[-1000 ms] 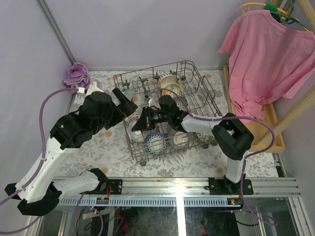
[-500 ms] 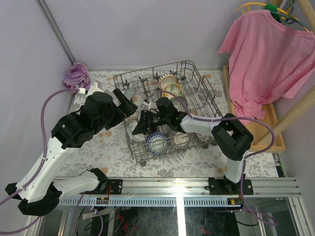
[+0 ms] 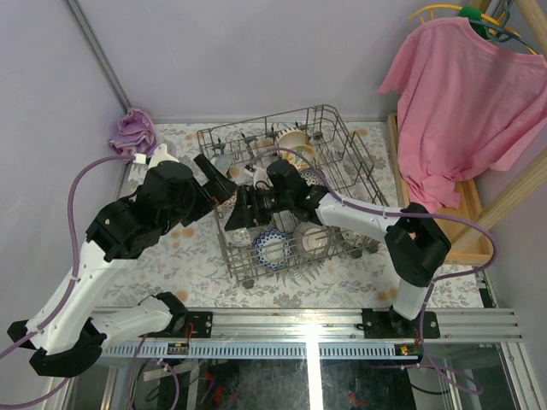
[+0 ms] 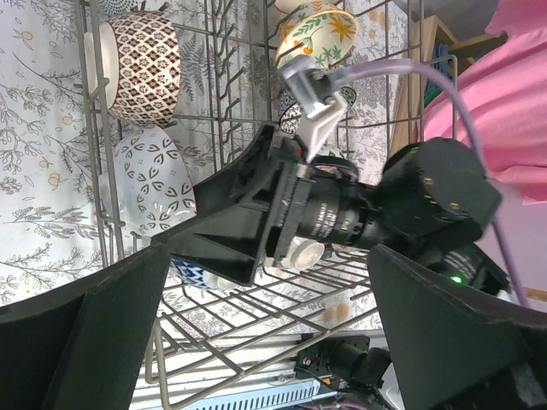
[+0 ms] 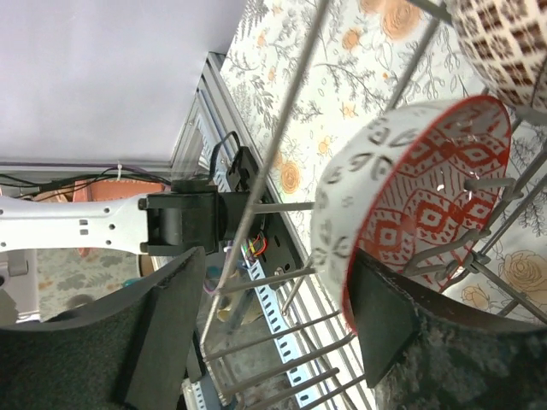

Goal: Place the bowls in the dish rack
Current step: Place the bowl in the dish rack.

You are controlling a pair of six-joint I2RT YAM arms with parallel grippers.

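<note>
Two robot arms meet over the dish rack (image 3: 346,141) at mid-counter (image 3: 197,269), where several bowls (image 3: 272,248) stand on edge among its tines. The right arm's fingers (image 5: 162,342) are spread wide, close against a red-patterned bowl (image 5: 419,196) propped upright near the rack's left wall. Whether either finger touches its rim cannot be told. The left arm's fingers (image 4: 94,333) gape wide, holding nothing, above the rack's left side, near a brown diamond-patterned bowl (image 4: 141,55) and a yellow floral bowl (image 4: 316,30). A pink shirt (image 3: 461,94) hangs at right.
</note>
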